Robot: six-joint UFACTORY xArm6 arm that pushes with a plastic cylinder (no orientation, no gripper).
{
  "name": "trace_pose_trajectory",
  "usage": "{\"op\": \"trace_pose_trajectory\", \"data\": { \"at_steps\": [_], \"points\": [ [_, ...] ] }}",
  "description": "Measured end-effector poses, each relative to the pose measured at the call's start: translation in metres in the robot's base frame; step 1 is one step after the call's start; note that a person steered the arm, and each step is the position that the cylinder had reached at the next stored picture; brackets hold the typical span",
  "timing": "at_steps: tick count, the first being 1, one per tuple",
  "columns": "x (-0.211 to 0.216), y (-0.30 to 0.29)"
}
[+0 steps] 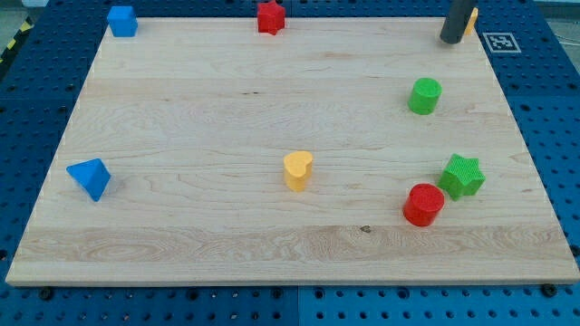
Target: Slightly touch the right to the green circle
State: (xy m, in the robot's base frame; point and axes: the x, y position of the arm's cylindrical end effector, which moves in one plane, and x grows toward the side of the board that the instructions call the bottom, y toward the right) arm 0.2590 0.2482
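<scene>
Where the wooden board [227,100] comes closest to the view's bottom, we list first the red cylinder [423,204] at lower right, and touching or just beside it, up and to the view's right, the green star [462,176]. At much the same depth sit the yellow heart-shaped block [297,169] near the board's middle and the blue triangular block [89,177] close to the left edge. Farther up on the right side we record the green circle [424,96], an upright cylinder standing alone, well apart from the star below it. Along the top edge we note a blue block [121,20] at the left corner and a red star-like block [270,17] near the centre. Our tip [449,40] rests at the top right corner, above and slightly right of the green circle, clear of it; a sliver of yellow-orange [472,16] shows behind the rod. We carry no pincer, only the bare rod, holding nothing.
</scene>
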Motion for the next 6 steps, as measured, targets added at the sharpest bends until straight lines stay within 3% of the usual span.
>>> {"op": "trace_pose_trajectory", "data": {
  "at_steps": [6],
  "points": [
    [0.157, -0.051]
  ]
}}
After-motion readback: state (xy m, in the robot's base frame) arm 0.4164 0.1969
